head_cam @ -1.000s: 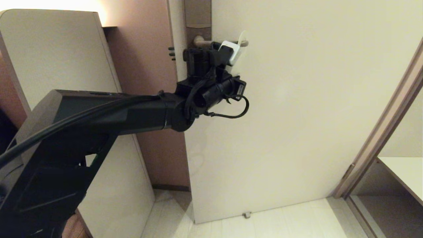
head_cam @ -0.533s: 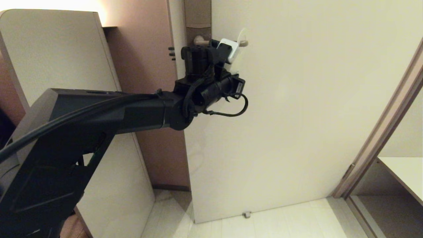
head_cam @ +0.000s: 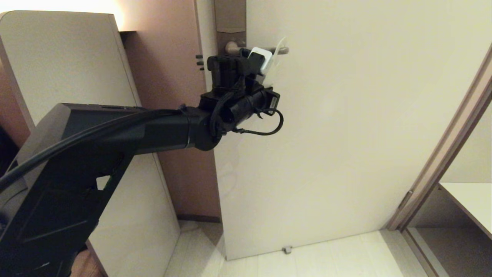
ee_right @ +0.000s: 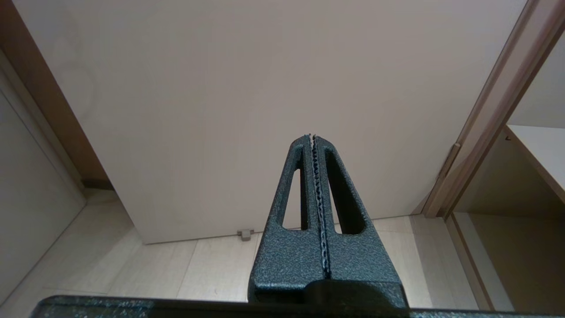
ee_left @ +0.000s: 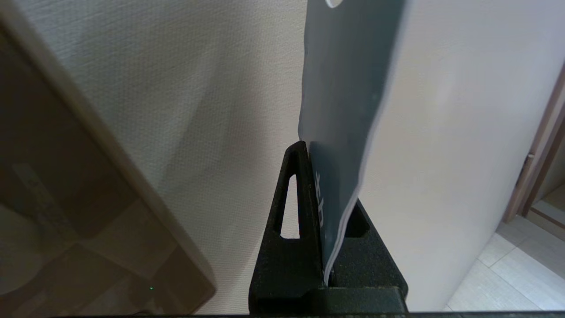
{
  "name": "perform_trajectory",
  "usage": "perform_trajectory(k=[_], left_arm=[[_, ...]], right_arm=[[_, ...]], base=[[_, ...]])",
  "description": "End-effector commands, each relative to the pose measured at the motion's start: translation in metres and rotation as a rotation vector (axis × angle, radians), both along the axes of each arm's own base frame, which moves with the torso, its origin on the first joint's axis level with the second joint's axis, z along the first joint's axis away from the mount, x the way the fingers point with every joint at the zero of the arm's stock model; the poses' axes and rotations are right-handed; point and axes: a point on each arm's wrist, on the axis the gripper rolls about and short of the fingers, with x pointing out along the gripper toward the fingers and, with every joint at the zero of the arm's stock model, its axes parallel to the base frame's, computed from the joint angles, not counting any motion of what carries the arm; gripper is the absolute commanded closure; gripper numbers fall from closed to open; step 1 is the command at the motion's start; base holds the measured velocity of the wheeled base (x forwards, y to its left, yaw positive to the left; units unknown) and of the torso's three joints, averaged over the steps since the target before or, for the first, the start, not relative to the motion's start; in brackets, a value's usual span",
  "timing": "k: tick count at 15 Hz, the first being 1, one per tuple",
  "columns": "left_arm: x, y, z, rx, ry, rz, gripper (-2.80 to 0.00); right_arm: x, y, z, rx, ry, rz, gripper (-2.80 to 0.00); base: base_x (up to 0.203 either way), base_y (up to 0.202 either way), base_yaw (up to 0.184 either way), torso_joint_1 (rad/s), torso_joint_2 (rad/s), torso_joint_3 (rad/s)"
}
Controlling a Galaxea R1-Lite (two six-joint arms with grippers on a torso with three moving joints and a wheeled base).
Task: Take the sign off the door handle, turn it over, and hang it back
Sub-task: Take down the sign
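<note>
Hanging from the door handle [head_cam: 256, 50], the sign [head_cam: 269, 57] has its oval hole around the lever, near the lever's free end, and its lower part is held by the left gripper [head_cam: 256, 61].

Item, sign: flat card with rounded edge. In the head view its pale face shows toward the camera; in the left wrist view the dark teal face [ee_left: 348, 88] shows, with a thin white edge along one side. The card stands away from the door [head_cam: 365, 115] at an angle, not flat against it.

Item, left gripper [ee_left: 324, 212]: black fingers pressed together on the card's lower edge, one finger [ee_left: 300, 185] on the teal face, the other behind the card. The left arm reaches up from the lower left of the head view to just below the lever.

Item, door handle: slim horizontal grey-bronze lever with rounded bend, joined to a tall plate [head_cam: 230, 23] of the same colour at the door's edge.

Item, right gripper [ee_right: 314, 141]: fingers closed tight on nothing, toothed pads meeting; it points at the lower part of the door, well apart from the handle.

Item, surroundings: cream door, a small stop [head_cam: 286, 250] at its foot; pale tiled floor [head_cam: 326, 257]; a light panel [head_cam: 57, 77] left of the door; a door frame [head_cam: 442, 154] at the right.
</note>
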Motion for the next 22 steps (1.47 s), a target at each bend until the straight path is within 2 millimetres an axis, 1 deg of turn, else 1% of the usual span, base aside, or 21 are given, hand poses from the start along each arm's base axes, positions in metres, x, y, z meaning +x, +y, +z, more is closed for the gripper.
perform_trajectory(k=[1,5,8,13,20,22], left_arm=[[0.003,0.004,0.000,0.000,-0.001,0.011,0.00],[0.001,0.002,0.001,0.006,-0.008,0.016,0.00],[-0.005,-0.005,0.003,0.008,-0.018,-0.006,0.00],[-0.010,-0.011,0.003,0.009,-0.020,-0.025,0.00],[-0.003,-0.013,-0.009,0.023,-0.001,-0.019,0.00],[0.000,-0.009,-0.009,0.023,-0.002,-0.011,0.00]], right_arm=[[0.000,0.000,0.000,0.000,0.001,0.000,0.00],[0.000,0.000,0.000,0.000,0.001,0.000,0.00],[0.000,0.000,0.000,0.000,0.001,0.000,0.00],[0.000,0.000,0.000,0.000,0.001,0.000,0.00],[0.000,0.000,0.000,0.000,0.001,0.000,0.00],[0.000,0.000,0.000,0.000,0.001,0.000,0.00]], base=[[0.000,0.000,0.000,0.000,0.00,0.000],[0.000,0.000,0.000,0.000,0.00,0.000],[0.000,0.000,0.000,0.000,0.00,0.000],[0.000,0.000,0.000,0.000,0.00,0.000],[0.000,0.000,0.000,0.000,0.00,0.000],[0.000,0.000,0.000,0.000,0.00,0.000]])
